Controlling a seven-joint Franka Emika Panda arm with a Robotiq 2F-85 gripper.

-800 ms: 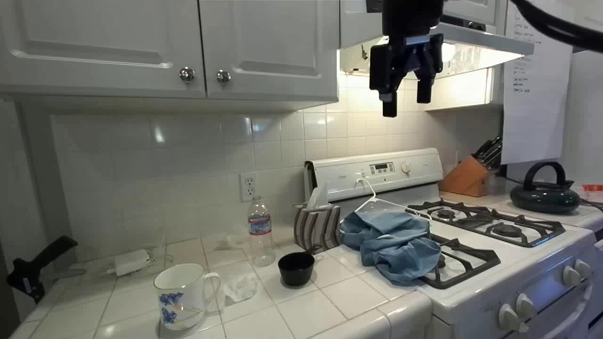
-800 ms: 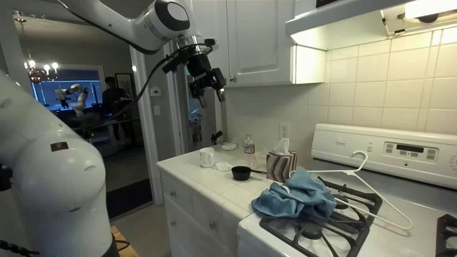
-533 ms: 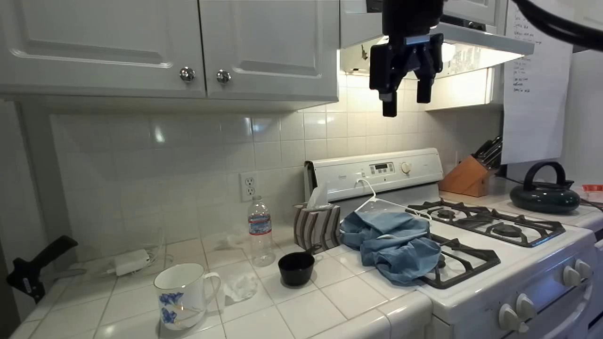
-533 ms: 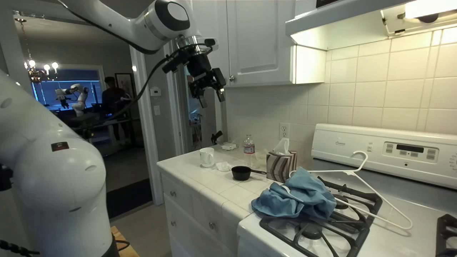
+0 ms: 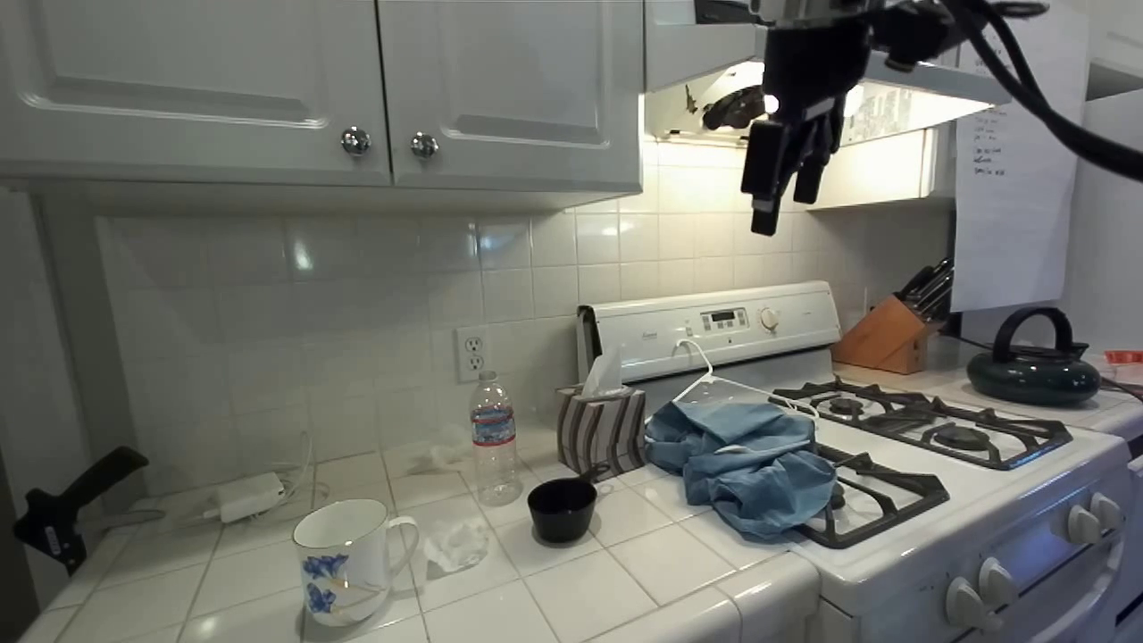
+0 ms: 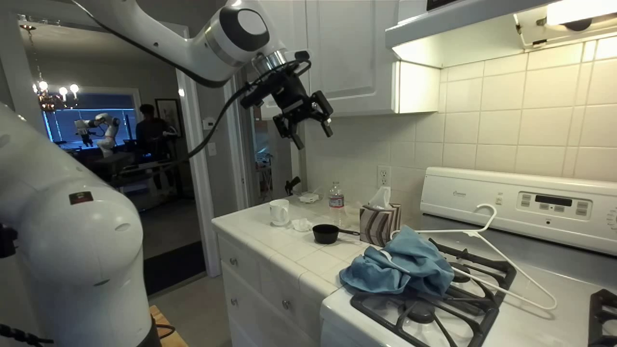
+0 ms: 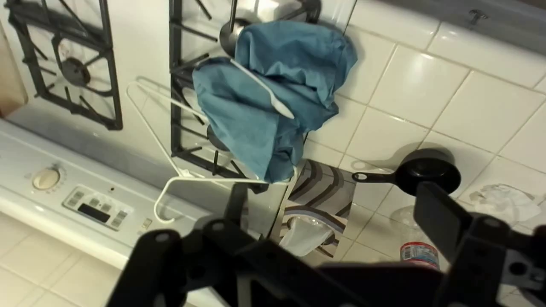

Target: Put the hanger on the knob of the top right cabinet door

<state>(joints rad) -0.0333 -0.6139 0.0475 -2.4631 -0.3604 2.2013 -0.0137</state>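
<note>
The white hanger (image 6: 472,233) lies over the stove's near grate, its hook toward the control panel. A crumpled blue cloth (image 6: 400,270) covers much of it. Looking down in the wrist view, I see the bare hook and one corner of the hanger (image 7: 181,175), left of the cloth. My gripper (image 5: 786,204) hangs in the air well above counter and stove, jaws apart, holding nothing. In an exterior view the right cabinet door (image 5: 527,80) is shut, with a round metal knob (image 5: 423,145) at its lower left corner. The gripper hides this knob in an exterior view.
Beside the cloth stands a striped tissue box (image 5: 600,433). A water bottle (image 5: 494,438), a small black pan (image 5: 561,511) and a flowered mug (image 5: 344,563) are on the tiled counter. The range hood (image 6: 462,38) juts out above the stove. A kettle (image 5: 1033,375) sits farther right.
My gripper has shifted right in both exterior views, and its tilt has changed. Hanger, cloth and cabinet doors have stayed put.
</note>
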